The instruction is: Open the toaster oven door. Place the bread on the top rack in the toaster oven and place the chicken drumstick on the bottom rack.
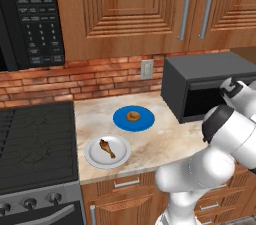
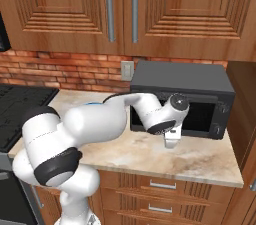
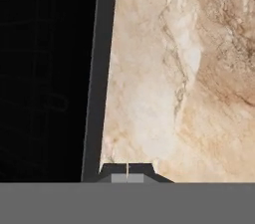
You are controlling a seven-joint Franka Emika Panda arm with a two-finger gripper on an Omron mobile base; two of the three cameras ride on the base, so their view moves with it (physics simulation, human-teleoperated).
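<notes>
So we're parked at the toaster oven (image 2: 182, 89) on the counter (image 2: 200, 156), gripper (image 2: 171, 141) low beside its front with the fingers pinched together on nothing, as far as we can see. Risk as we see it: closed like that, a pull just slips off the door (image 3: 97, 78). Our left camera catches what the others miss: bread (image 1: 133, 116) on the blue plate (image 1: 120, 119) and the drumstick (image 1: 106, 147) on the white plate (image 1: 95, 156), both well apart from the oven.
</notes>
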